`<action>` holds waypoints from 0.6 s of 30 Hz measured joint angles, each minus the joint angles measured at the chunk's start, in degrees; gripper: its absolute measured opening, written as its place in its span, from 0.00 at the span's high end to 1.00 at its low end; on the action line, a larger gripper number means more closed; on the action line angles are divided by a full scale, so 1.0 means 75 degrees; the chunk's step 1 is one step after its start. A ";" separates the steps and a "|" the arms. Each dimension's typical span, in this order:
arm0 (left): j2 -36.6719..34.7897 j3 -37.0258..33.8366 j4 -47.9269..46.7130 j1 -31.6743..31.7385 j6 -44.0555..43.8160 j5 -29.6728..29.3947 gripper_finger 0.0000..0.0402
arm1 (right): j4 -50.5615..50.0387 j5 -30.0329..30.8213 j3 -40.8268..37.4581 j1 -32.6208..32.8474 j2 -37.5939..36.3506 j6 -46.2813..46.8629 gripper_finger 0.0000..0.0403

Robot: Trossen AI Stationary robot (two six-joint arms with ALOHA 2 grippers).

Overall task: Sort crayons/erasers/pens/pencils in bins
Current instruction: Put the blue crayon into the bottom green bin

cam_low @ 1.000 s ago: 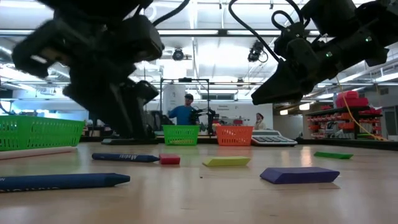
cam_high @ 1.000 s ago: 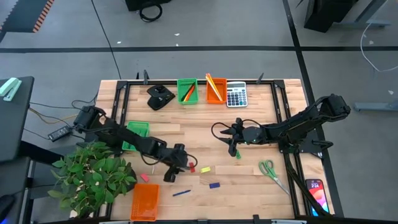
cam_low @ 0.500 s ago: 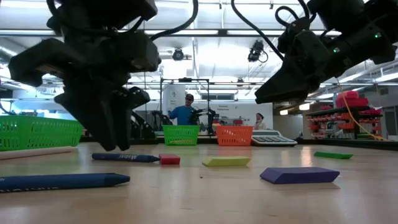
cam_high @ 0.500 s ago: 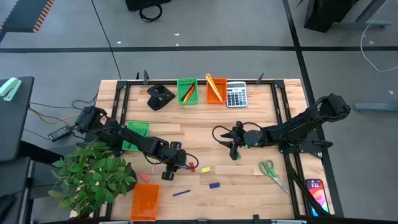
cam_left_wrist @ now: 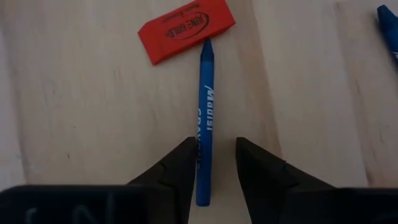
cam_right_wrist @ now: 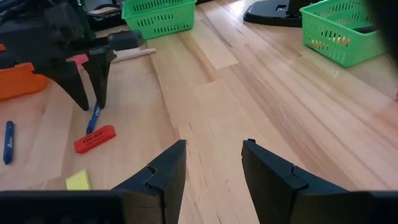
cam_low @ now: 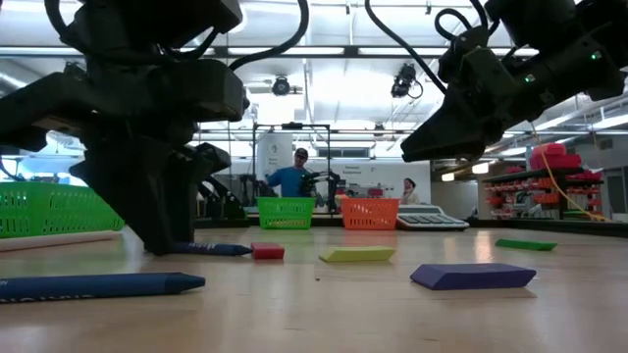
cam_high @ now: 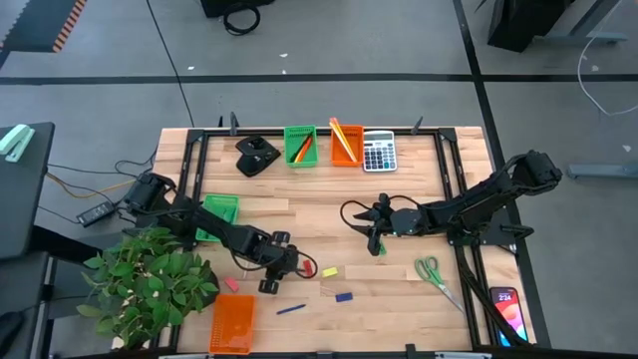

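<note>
A blue crayon (cam_left_wrist: 204, 124) lies flat on the table, its tip against a red eraser (cam_left_wrist: 186, 30). My left gripper (cam_left_wrist: 214, 165) is open and low over the crayon's blunt end, one finger on either side of it; it also shows in the high view (cam_high: 274, 271) and the low view (cam_low: 162, 240). My right gripper (cam_right_wrist: 213, 165) is open and empty above the table's middle right (cam_high: 372, 234), beside a green eraser (cam_high: 381, 246). Yellow (cam_high: 329, 271), blue (cam_high: 344, 296) and pink (cam_high: 231, 284) erasers and another blue stick (cam_high: 291, 309) lie near the front. My left gripper points down with its open fingers (cam_left_wrist: 183, 165) along either side of the blue crayon's blunt end (cam_left_wrist: 200, 186). I cannot tell whether they touch it. The crayon lies flat on the table.
A green bin (cam_high: 217, 214) and an orange bin (cam_high: 232, 324) stand at the left, a green bin (cam_high: 299, 145) and an orange bin (cam_high: 346, 143) at the far edge beside a calculator (cam_high: 379, 152). Scissors (cam_high: 434, 274) lie at the right, a plant (cam_high: 150, 279) at the front left.
My left gripper has gone down to the table over the blue crayon, shifting a little toward the table's left edge. The crayon and the erasers have stayed where they were.
</note>
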 joint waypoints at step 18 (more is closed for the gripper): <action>0.0016 -0.0017 -0.0169 0.0190 -0.0234 -0.0290 0.93 | -0.0012 -0.0003 0.0000 0.0000 0.0000 -0.0038 0.60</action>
